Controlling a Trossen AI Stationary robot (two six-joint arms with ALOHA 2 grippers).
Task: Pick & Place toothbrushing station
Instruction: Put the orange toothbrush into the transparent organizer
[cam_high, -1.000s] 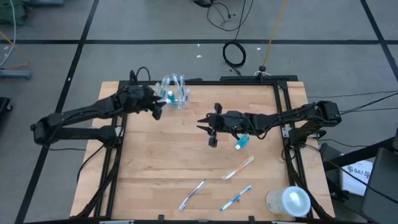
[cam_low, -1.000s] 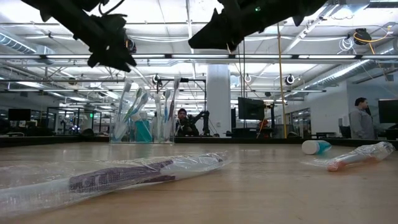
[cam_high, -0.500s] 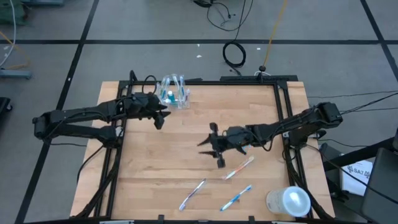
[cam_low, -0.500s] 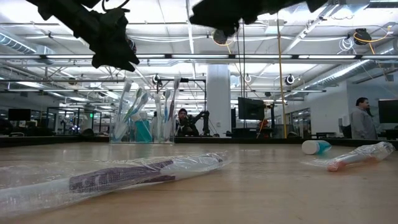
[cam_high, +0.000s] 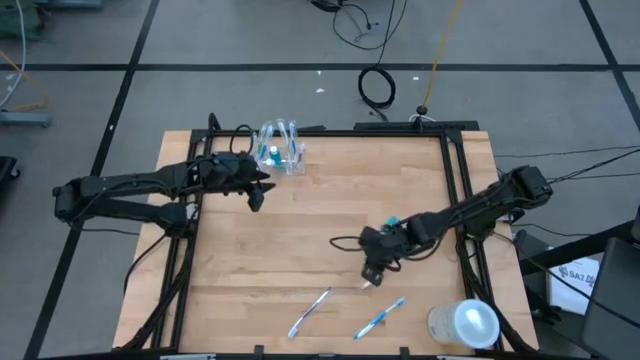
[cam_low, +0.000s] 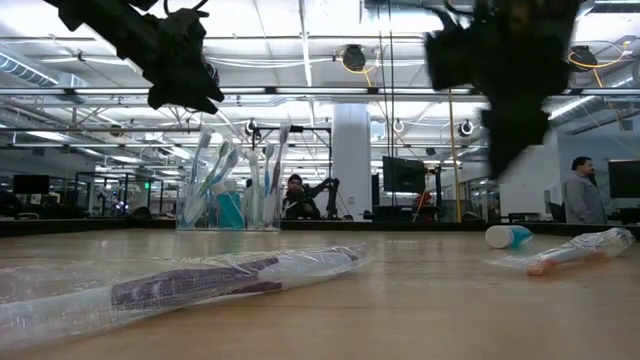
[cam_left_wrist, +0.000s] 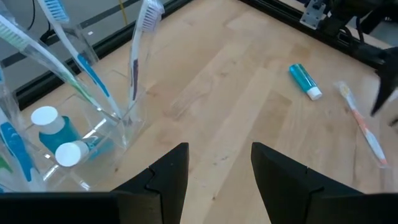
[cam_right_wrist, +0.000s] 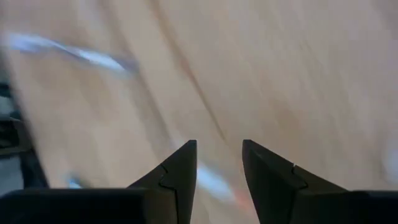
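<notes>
Nearest the front edge of the pale wooden table (cam_high: 260, 250) lie two thin toothbrushes in clear wrappers (cam_high: 310, 312) (cam_high: 380, 316), one purple-and-white and one blue-and-white, with a larger whitish translucent cylinder (cam_high: 464, 324) at the front right corner. Just behind them the right gripper (cam_high: 371, 274) hangs low over a third wrapped toothbrush with an orange-pink handle (cam_low: 572, 250), its dark fingers (cam_right_wrist: 177, 175) parted and holding nothing. A short teal-blue toothpaste tube with a white cap (cam_left_wrist: 305, 81) lies a little farther back. At the far left, the left gripper (cam_high: 255, 195) hovers with fingers (cam_left_wrist: 170, 176) spread, empty, near the small clear plastic cup (cam_high: 279, 148), which holds upright toothbrushes and two toothpaste tubes.
</notes>
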